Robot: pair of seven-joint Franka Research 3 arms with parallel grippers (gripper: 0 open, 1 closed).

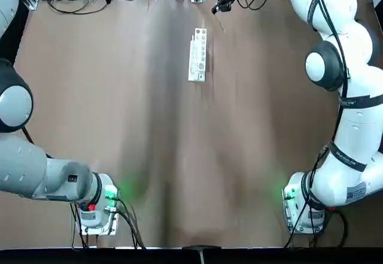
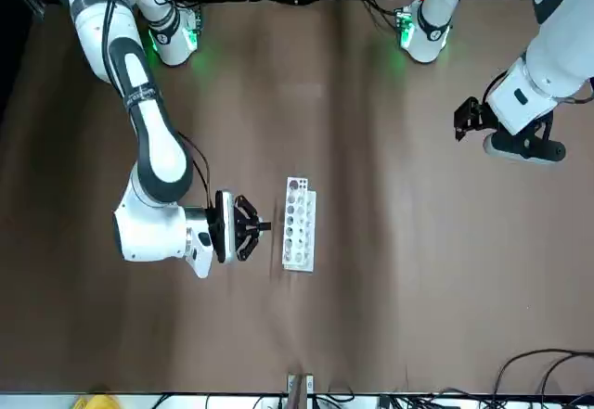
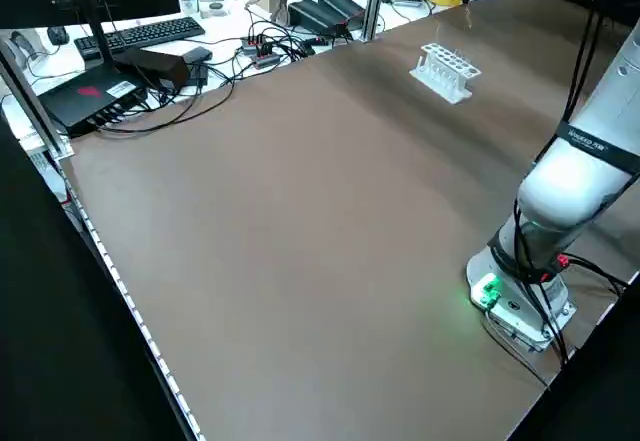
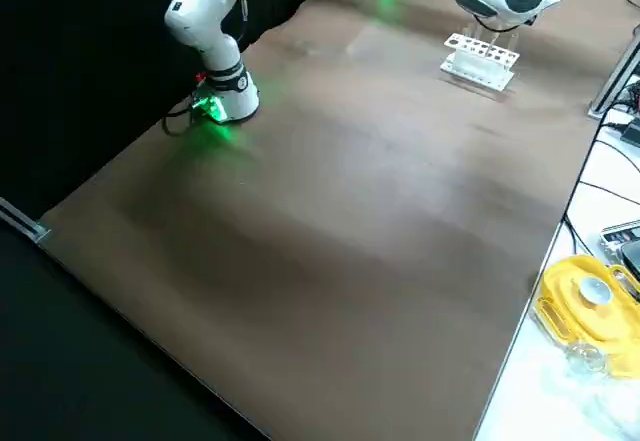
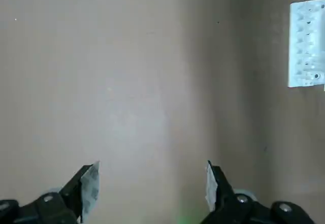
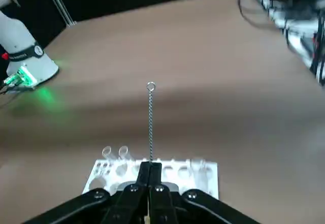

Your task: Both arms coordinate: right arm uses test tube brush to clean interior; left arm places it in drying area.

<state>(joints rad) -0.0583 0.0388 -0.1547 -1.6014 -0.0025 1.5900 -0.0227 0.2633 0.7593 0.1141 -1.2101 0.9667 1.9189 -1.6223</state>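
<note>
While our right gripper (image 6: pixel 151 164) clenches the test tube brush (image 6: pixel 151 122) at 1 o'clock, our left gripper (image 5: pixel 152 170) gapes empty at 9 o'clock. We judge cleaning and placing remain, tubes (image 6: pixel 124 153) standing in the rack (image 1: pixel 196 75) at 12 o'clock.

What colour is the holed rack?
White; the rack shows best in the front view.
</note>
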